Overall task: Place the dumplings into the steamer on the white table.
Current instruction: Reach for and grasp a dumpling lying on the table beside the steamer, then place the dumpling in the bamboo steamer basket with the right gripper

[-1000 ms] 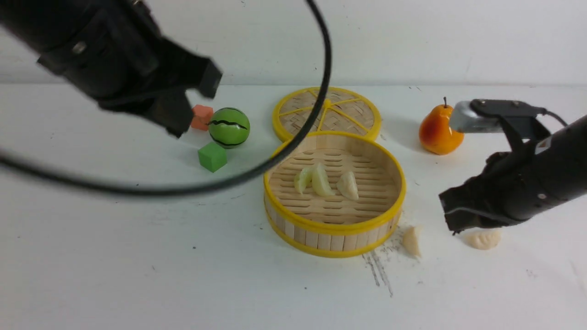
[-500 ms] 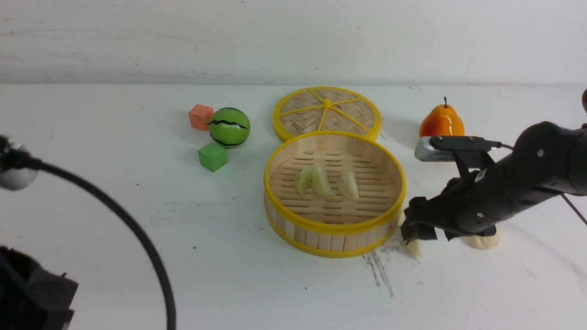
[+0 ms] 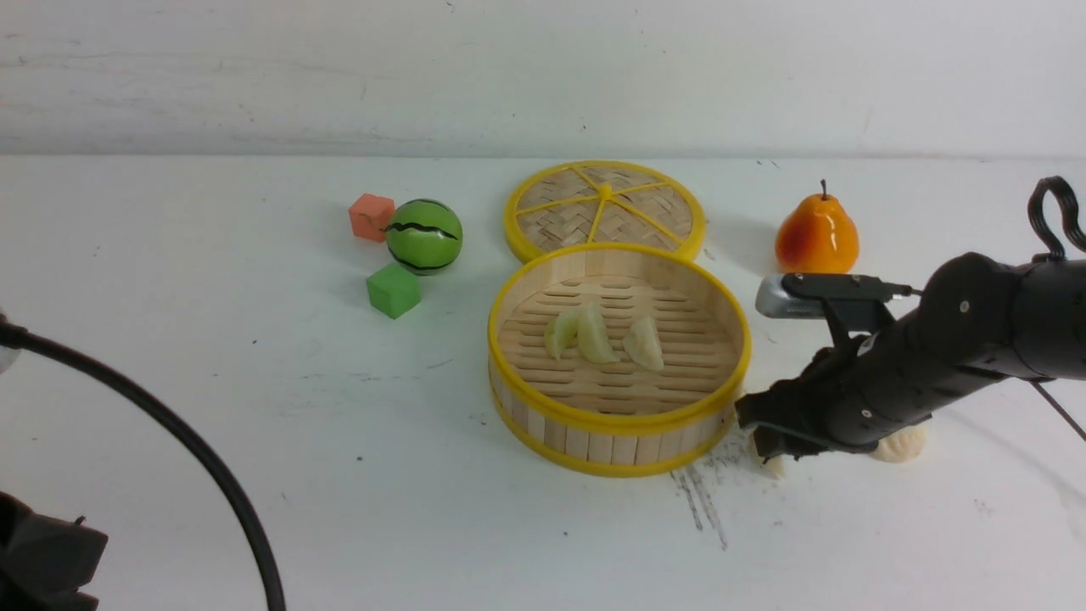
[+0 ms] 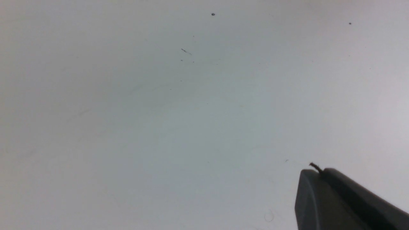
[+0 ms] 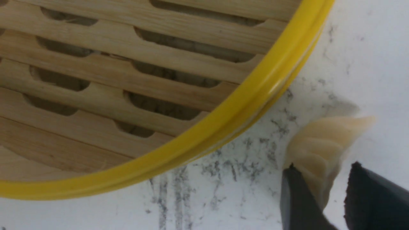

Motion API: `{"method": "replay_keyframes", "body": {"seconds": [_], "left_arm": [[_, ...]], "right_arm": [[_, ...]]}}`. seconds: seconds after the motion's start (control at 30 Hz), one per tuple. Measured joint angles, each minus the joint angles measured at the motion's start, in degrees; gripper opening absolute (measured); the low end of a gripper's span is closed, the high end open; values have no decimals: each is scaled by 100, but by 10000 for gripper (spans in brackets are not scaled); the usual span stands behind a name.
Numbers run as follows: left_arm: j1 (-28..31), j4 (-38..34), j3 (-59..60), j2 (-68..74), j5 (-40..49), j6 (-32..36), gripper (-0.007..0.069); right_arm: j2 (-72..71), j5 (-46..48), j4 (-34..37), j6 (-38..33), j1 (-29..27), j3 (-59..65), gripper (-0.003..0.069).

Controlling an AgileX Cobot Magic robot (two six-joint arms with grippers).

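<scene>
The step in hand is judged to be the pick-up of the fourth dumpling [image 5: 319, 143], which lies on the worktop [image 3: 254, 424] just beside the steamer [image 3: 619, 441]. It is found on the side of the wall that faces the right and near edges, upon a grey scratch patch [image 3: 700, 501]. The right pincer [image 5: 322, 169] is lowered over it with the jaws spread to either side of the dumpling's narrow end. In the right wrist view one finger is seen against the pale body, while a strip of white worktop is seen between the body and the other finger. The dumpling is thus straddled but not judged to be pinched yet. Three dumplings [image 3: 594, 333] are seen lying together on the steamer's slatted floor, and a fifth dumpling [image 3: 904, 443] lies nearer the right edge, half hidden behind the right arm. The left pincer [image 4: 321, 182] is pressed together with nothing seen in it, held well above the worktop by the near left corner, well apart from everything. The next move is thought to call for a gentle closing on the dumpling. A lift above the steamer's rim, a short carry over a free part of the floor, and a release would then be needed. Care is advised, since the wall is close and could be nudged.
</scene>
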Motion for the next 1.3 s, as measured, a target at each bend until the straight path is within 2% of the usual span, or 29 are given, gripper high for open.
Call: {"method": "replay_keyframes", "body": {"seconds": [0.17,0.33,0.4,0.43,0.5,0.57,0.67,0.77,0.97,1.03,1.3], "left_arm": [[0,64,0,0,0,0,-15],[0,64,0,0,0,0,-15],[0,69,0,0,5,0,-15],[0,69,0,0,5,0,-15],[0,69,0,0,5,0,-14],[0,69,0,0,5,0,-14],[0,168,0,0,5,0,-14],[0,227,0,0,5,0,-14],[0,247,0,0,5,0,-12],[0,255,0,0,5,0,-10],[0,260,0,0,90,0,-10]], "right_arm": [[0,46,-10,0,18,-54,174],[2,72,-43,0,18,-215,311],[14,66,-38,0,18,-308,426],[14,66,-38,0,18,-308,426],[93,66,-19,0,18,-348,484],[155,75,-19,0,18,-352,493],[334,114,-18,0,18,-370,475],[344,131,-20,0,18,-376,419],[344,248,-65,0,18,-380,202],[344,270,-92,2,12,-387,181],[-43,771,-680,251,-10,-488,181]]}}
